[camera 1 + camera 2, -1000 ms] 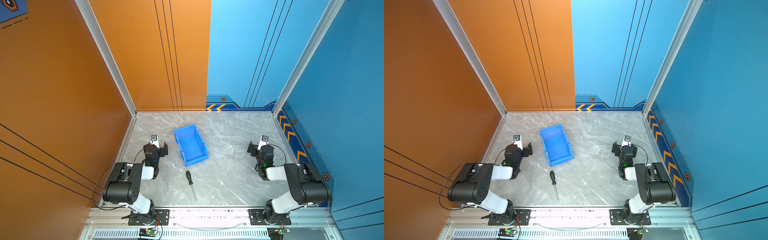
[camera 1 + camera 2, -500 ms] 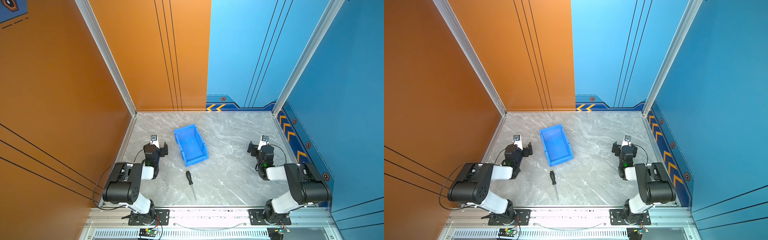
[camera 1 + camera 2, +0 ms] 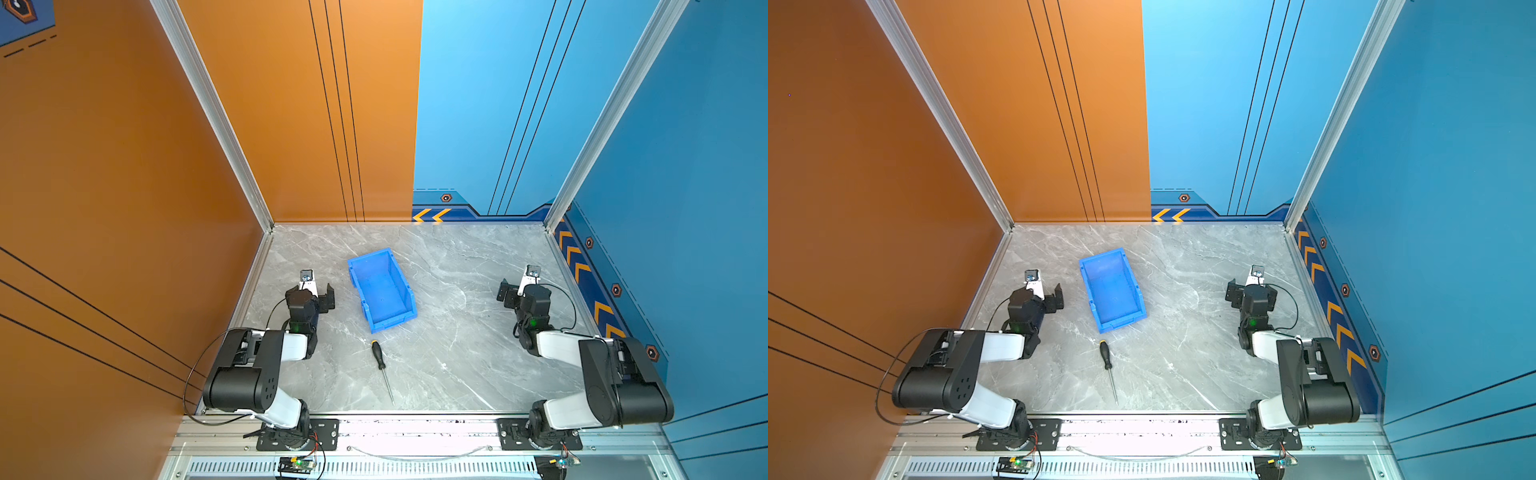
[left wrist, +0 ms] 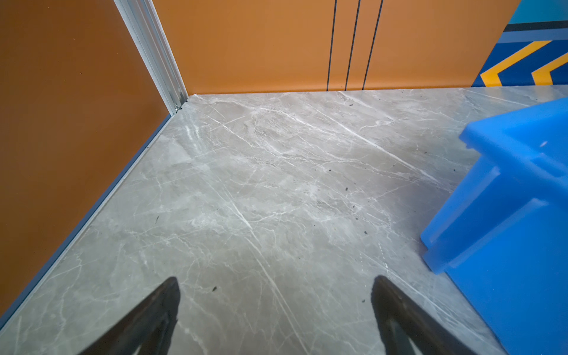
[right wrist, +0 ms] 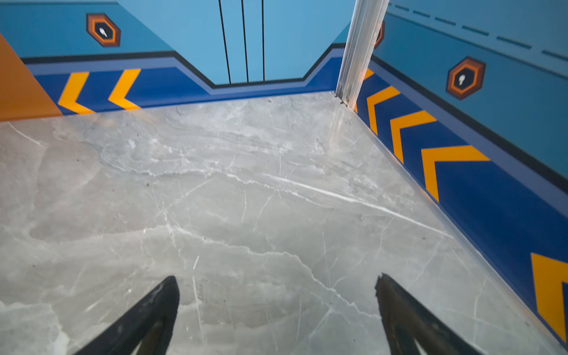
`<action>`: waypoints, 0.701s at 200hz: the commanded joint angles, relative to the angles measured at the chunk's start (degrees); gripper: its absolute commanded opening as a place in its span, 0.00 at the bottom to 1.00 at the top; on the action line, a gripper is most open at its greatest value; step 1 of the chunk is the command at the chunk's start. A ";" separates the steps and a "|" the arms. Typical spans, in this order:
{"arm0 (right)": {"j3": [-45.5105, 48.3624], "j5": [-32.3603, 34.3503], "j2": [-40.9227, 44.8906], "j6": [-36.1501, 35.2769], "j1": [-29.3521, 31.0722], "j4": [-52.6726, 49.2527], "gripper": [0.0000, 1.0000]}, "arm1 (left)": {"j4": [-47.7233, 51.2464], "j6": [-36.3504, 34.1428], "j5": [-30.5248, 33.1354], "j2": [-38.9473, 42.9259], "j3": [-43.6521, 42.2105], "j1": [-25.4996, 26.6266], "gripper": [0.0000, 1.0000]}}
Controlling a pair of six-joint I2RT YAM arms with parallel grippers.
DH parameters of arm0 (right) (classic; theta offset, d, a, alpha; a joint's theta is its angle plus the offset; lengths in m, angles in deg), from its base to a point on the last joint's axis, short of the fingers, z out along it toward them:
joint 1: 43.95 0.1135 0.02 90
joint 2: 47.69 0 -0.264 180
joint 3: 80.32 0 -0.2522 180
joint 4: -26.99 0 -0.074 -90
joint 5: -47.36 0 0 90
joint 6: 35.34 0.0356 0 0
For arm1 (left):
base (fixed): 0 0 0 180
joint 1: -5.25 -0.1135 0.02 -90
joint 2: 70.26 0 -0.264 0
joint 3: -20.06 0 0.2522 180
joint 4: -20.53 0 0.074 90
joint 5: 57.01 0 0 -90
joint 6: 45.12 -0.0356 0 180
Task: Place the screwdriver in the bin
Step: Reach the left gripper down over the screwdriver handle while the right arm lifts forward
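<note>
Both arms are starting to move: left gripper (image 4: 275,282) and right gripper (image 5: 277,279) are rising slightly, spread and empty, screwdriver (image 3: 380,359) lying outside bin (image 3: 392,324), unpicked.

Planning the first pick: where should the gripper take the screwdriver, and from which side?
The black handle of the screwdriver, from straight above, closing across it. It lies flat on the table, handle end toward the bin; the handle is thickest, the shaft thin.

bin (image 3: 382,286) smooth blue plastic; screwdriver (image 3: 382,365) black handle, bare metal shaft; table (image 3: 457,353) polished grey marble-look.
</note>
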 commanded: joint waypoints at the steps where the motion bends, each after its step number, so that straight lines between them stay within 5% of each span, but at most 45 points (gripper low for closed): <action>1: -1.22 0.86 2.98 -0.49 1.20 -7.15 1.00 | 4.08 0.82 2.02 4.13 -0.13 0.09 0.98; 39: -2.02 5.21 10.77 -0.18 5.28 -12.04 1.00 | 33.77 6.51 8.01 11.47 9.16 -0.13 0.98; 79: -11.19 12.88 16.12 2.52 11.95 -32.03 1.00 | 52.16 10.65 1.40 16.30 15.97 0.06 0.98; 118: -22.01 6.00 11.51 5.63 15.50 -52.38 1.00 | 72.83 18.27 2.39 20.72 25.43 2.59 0.98; 140: -23.61 3.03 8.06 4.47 19.06 -55.77 1.00 | 80.51 20.84 2.41 22.87 29.72 6.33 0.98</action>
